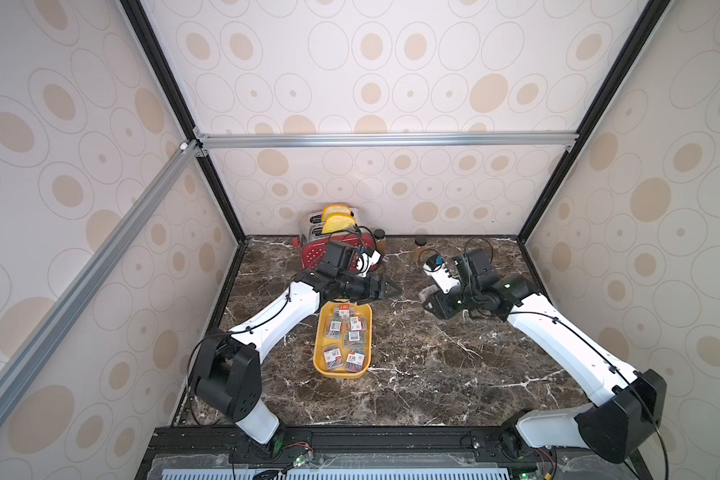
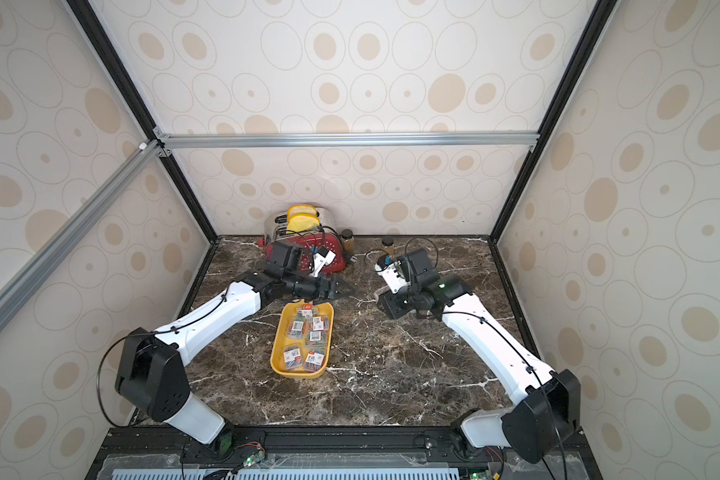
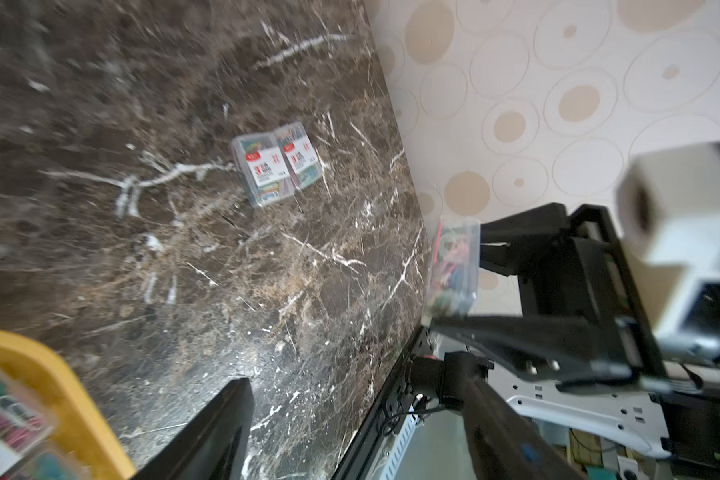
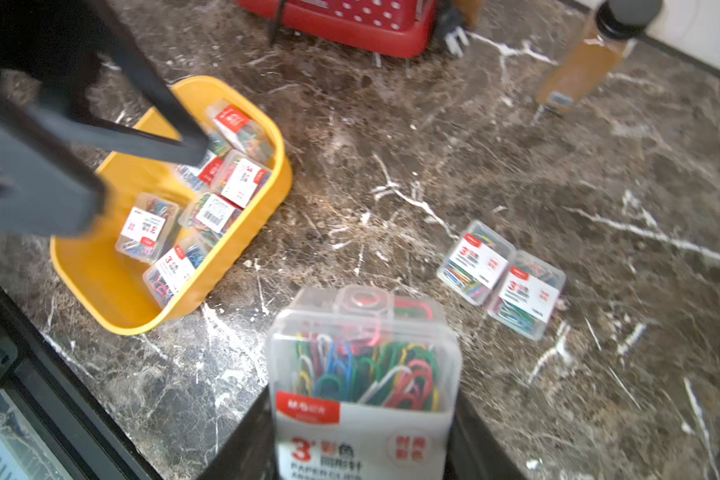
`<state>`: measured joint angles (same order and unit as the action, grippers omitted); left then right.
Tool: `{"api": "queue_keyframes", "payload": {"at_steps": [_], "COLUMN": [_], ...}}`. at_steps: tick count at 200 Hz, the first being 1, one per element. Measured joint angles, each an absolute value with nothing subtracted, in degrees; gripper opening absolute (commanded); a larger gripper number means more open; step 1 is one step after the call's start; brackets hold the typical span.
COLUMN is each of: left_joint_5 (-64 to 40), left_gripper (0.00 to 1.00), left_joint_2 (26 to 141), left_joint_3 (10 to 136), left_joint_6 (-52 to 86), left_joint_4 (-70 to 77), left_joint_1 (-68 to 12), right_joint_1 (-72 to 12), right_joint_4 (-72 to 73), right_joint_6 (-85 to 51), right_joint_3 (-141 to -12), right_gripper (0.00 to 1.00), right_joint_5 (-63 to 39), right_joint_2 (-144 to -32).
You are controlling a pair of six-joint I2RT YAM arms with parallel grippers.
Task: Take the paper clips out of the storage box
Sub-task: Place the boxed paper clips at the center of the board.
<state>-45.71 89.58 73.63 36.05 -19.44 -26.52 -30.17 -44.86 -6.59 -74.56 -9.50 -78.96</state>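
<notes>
A clear case of paper clips (image 4: 364,374) sits clamped between the fingers (image 4: 242,444) of the right gripper (image 4: 364,436). Two more cases (image 4: 501,280) lie touching on the bench (image 4: 391,145), near the yellow storage box (image 4: 242,249).

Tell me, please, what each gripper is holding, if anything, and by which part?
The right gripper clamps one paper clip case by its two opposite sides, near the labelled end. The left gripper is open and holds nothing.

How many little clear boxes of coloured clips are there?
9. Six cases lie in the yellow tray, two others together on the marble table, a ninth case in the right gripper. The left gripper may hide more.
</notes>
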Motion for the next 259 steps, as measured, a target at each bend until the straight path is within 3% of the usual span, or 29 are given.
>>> {"api": "queue_keyframes", "payload": {"at_steps": [39,111,259], "left_joint_5": [-43.00,-42.30,-43.64], "left_gripper": [0.82,0.81,0.81], "left_joint_2": [84.42,83.46,86.35], "left_joint_3": [73.06,69.76,70.54], "left_joint_6": [36.14,36.45,36.42], "left_joint_4": [-20.16,-20.75,-21.80], "left_joint_1": [-24.73,-24.88,-24.86], "right_joint_1": [-19.16,-9.52,-7.68], "right_joint_4": [-48.62,-48.38,-43.57], "right_joint_6": [-8.25,-9.19,-9.54], "right_joint_3": [-77.43,-81.93,-85.89], "right_gripper": [0.25,0.28,0.29], "right_joint_5": [-10.22,-7.40,-6.28], "right_joint_2": [-90.11,-103.63,-115.26]}}
